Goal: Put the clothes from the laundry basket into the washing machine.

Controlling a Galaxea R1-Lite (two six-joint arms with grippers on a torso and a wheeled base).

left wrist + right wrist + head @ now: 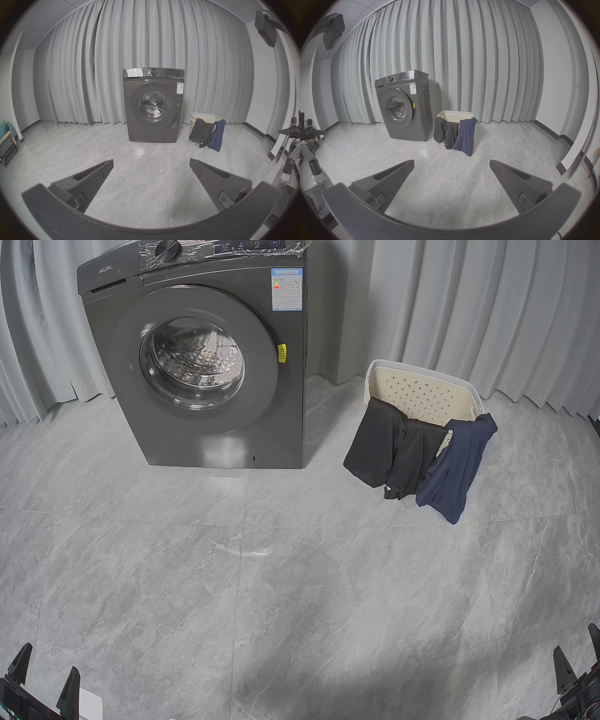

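The left gripper hangs low over the grey tiled floor, well apart from the washing machine and on the near side of it. Its two dark fingers are spread wide with nothing between them. The right gripper hangs at about the same nearness, farther to the right of the washing machine, and its fingers are likewise spread wide and hold nothing.

Farther on, to the right of the washing machine and near it but not touching, stands the white laundry basket. Two clothes hang over its front rim, on the side that faces away from the curtain. The black garment is the one closer to the washing machine, and its lower end reaches the floor. The dark blue garment hangs just beside it on the side away from the washing machine, touching it along one edge, and also trails onto the floor.

The washing machine is dark grey, with a round door standing slightly ajar and the steel drum visible through the window. A pale pleated curtain hangs behind the washing machine and the laundry basket.
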